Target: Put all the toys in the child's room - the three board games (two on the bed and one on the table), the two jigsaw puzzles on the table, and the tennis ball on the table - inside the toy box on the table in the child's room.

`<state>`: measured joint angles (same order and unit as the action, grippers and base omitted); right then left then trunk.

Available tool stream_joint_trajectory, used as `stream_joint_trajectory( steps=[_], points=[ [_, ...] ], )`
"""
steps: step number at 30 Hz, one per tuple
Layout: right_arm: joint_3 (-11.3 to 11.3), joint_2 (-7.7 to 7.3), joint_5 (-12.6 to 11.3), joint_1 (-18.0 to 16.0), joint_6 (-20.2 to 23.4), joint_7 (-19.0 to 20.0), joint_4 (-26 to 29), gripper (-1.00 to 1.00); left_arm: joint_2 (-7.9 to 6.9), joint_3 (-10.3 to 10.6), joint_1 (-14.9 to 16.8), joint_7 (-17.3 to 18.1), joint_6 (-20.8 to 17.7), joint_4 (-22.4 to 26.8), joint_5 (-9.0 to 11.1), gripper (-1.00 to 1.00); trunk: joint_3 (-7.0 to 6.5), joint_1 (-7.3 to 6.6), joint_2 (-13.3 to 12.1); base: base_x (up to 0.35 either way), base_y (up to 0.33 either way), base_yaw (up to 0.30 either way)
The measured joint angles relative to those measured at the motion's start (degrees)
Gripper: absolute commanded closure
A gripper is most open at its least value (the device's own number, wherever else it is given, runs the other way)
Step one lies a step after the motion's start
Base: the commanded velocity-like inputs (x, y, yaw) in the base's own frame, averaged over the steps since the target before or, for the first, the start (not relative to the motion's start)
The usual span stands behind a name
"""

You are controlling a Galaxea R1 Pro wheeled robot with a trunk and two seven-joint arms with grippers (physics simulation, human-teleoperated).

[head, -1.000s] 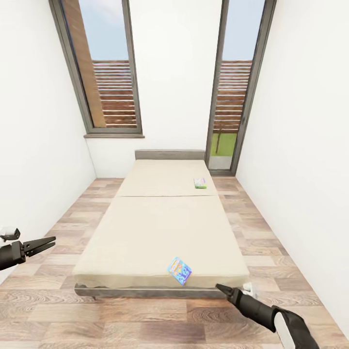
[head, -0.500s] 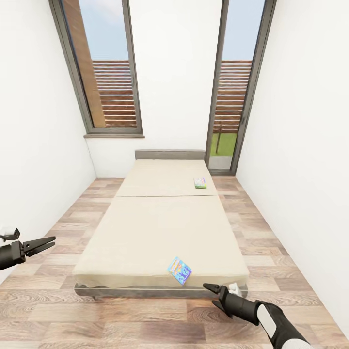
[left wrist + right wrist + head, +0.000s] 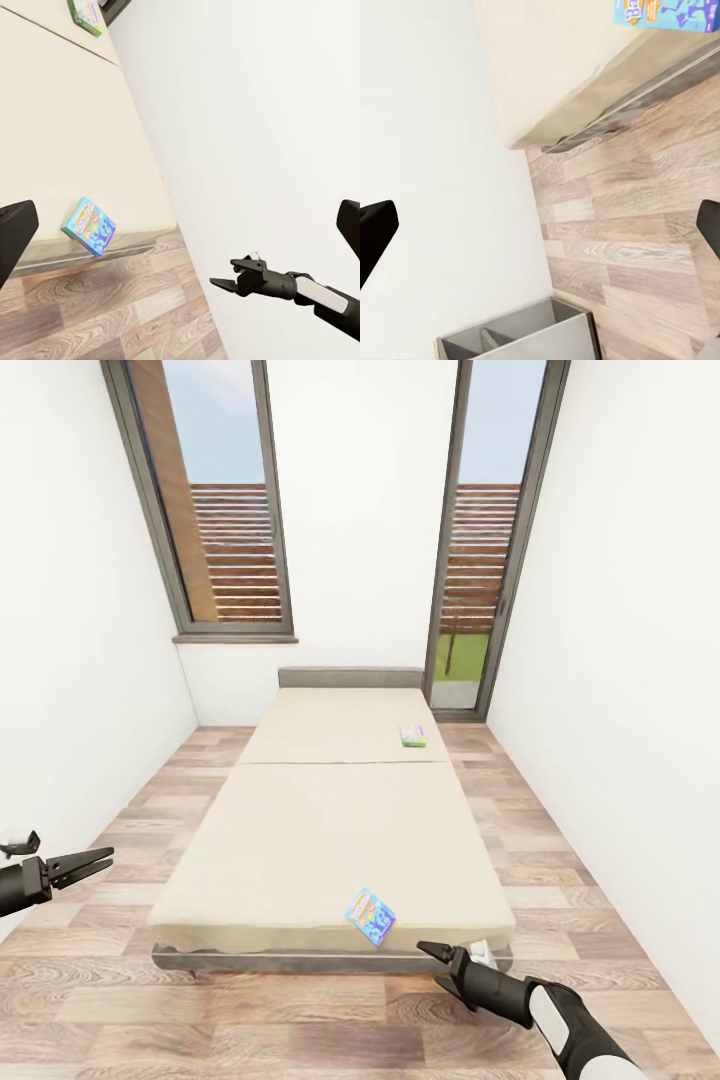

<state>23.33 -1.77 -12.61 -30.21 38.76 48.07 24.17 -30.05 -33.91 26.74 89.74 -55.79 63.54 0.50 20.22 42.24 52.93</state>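
The beige bed (image 3: 330, 830) runs away from me in the head view. A blue board game (image 3: 371, 917) lies near the bed's foot edge, tilted. A green-edged board game (image 3: 413, 736) rests far up on the right side near the headboard. My right gripper (image 3: 432, 963) hovers open over the floor just below and right of the blue board game (image 3: 667, 13). My left gripper (image 3: 95, 863) stands open by the left wall, well clear of the bed. In the left wrist view I see both board games (image 3: 88, 226) (image 3: 86, 15) and my right gripper (image 3: 225, 274). The table and toy box are out of view.
White walls close in on both sides, with wood plank floor (image 3: 300, 1020) in front of the bed and narrow strips beside it. Tall grey-framed windows (image 3: 215, 510) stand behind the headboard. A grey compartmented unit (image 3: 517, 337) sits against the wall in the right wrist view.
My right gripper has moved left toward the blue board game and its fingers have spread apart. The left arm and both board games have stayed put.
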Motion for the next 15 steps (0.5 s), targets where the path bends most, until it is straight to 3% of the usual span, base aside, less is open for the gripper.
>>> stream_joint_trajectory(
  steps=[15],
  points=[
    [0.4, -0.16, -0.1, 0.2, -0.2, 1.6, 0.0, -1.00, 0.06, 0.0, 0.0, 0.0, 0.0, 0.0, 0.0, -1.00, 2.70, 3.30, 6.0, 0.000, 0.000, 0.000]
  ],
)
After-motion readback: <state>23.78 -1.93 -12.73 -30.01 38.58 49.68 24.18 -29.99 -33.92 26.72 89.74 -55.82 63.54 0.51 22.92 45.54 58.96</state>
